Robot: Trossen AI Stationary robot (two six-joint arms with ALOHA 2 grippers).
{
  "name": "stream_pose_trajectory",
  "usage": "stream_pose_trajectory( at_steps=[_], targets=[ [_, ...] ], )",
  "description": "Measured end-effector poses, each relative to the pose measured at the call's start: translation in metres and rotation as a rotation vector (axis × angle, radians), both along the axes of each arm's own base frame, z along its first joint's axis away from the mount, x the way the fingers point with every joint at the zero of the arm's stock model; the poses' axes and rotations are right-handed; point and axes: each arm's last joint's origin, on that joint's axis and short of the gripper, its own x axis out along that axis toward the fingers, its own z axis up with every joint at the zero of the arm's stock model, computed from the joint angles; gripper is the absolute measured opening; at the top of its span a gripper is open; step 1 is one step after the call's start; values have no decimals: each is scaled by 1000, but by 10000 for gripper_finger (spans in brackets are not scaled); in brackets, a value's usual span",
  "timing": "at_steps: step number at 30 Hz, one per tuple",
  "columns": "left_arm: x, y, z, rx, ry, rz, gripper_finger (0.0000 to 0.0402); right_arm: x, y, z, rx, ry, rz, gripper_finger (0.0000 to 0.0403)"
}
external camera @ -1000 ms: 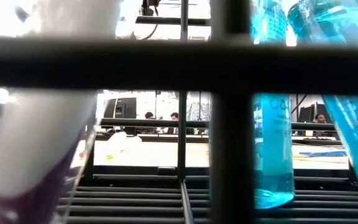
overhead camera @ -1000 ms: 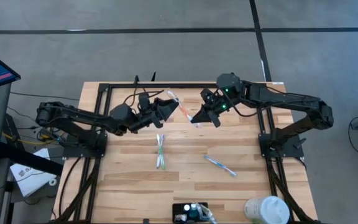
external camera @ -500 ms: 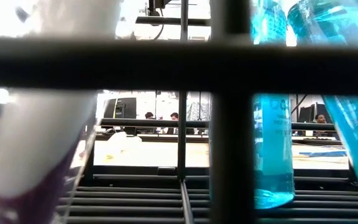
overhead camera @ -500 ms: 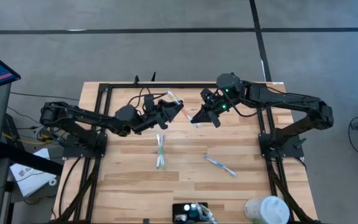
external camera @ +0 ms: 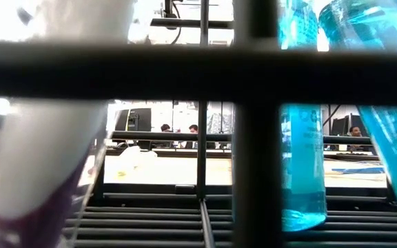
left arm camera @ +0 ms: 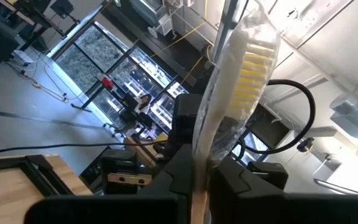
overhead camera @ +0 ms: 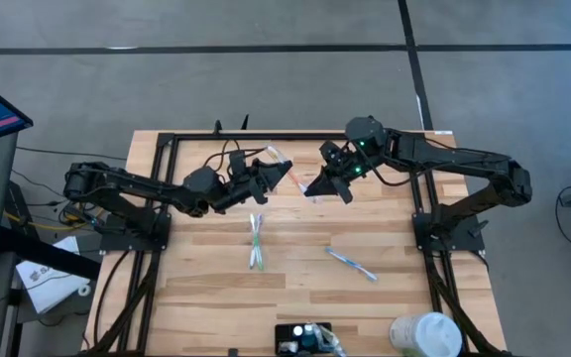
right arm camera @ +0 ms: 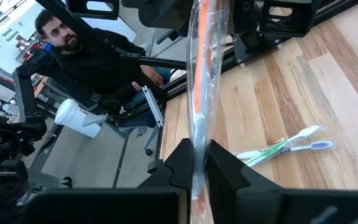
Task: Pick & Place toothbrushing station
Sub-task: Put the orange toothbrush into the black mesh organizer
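The wooden surface (overhead camera: 216,288) carries both dark arms, which reach in from its left and right edges and meet near the far edge. At the near edge, around its middle, sits the toothbrushing station (overhead camera: 303,339), a low black holder, with a white round container (overhead camera: 426,335) beside it toward the near right corner.

The left gripper (overhead camera: 282,174) hangs above the far part of the surface, its fingers (left arm camera: 166,177) pressed together on one end of a wrapped toothbrush (overhead camera: 278,162), a white brush with yellow bristles inside clear film. The right gripper (overhead camera: 315,186) faces it from the other side, just beside it; its fingers (right arm camera: 182,163) are clamped on a clear-wrapped brush with an orange handle (right arm camera: 199,93). From above, the two grippers seem to pinch opposite ends of one package, though I cannot tell that for sure.

Near the middle of the surface lies a pair of toothbrushes (overhead camera: 255,241), green and purple, crossed over each other in a narrow X. A single blue toothbrush (overhead camera: 351,264) lies apart from them, toward the right edge.
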Motion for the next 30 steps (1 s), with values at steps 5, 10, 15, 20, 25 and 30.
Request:
stream_pose_trajectory(
  at_steps=[5,10,15,20,25,30],
  targets=[
    [0,0,0,-13,-7,-10,16,0,0,0,8,7,-7,56],
    [0,-2,0,-16,-8,-17,11,-1,-2,0,10,7,-14,109],
    [-2,-6,3,-14,-6,-33,11,-3,-2,3,8,-2,-32,188],
    [-9,-14,5,-4,72,-38,11,-12,2,14,4,-50,-11,259],
    [-22,-28,17,91,110,-65,11,-30,12,35,-1,-142,28,280],
    [-38,-57,24,342,202,-169,17,-55,28,56,-11,-228,67,282]
  ],
)
